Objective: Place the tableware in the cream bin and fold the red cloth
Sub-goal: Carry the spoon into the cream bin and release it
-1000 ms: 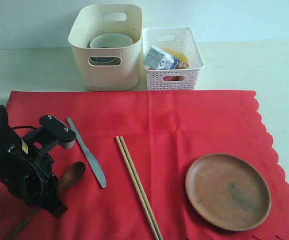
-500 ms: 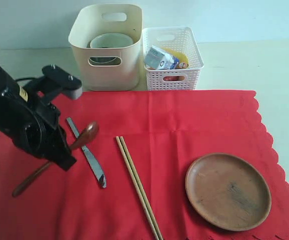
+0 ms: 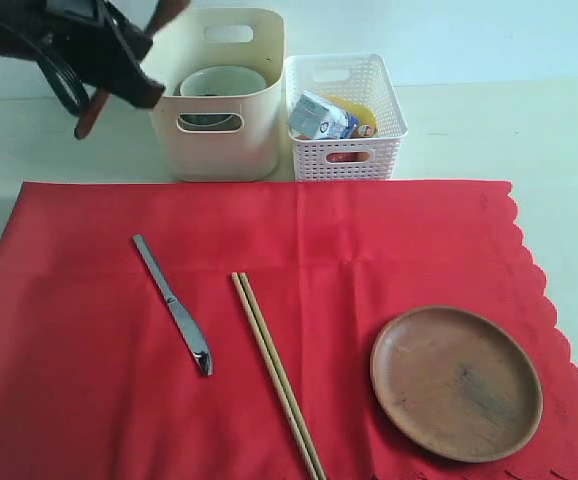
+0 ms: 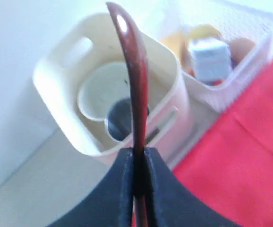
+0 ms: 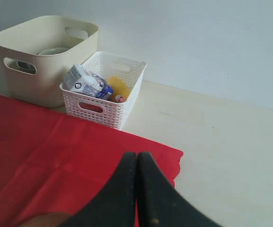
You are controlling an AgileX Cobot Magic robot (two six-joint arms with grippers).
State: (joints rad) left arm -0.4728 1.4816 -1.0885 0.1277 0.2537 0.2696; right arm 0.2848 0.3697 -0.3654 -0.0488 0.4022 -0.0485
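One red cloth (image 3: 369,240) filled the lower frame, carrying the plate (image 3: 456,382), chopsticks (image 3: 274,370) and knife (image 3: 174,305). Cream bin (image 3: 259,140) sat upper centre, bowl (image 3: 222,82) inside. Left gripper (image 4: 138,156), upper left by the bin's rim, was clamped on the spoon (image 4: 135,94). Best approach: centre over the opening, tip down, release low, missing the bowl. Right gripper (image 5: 136,161) was closed, empty.

readable text: none | milk carton (image 3: 320,115): blue print on its side, too small and blurred to read
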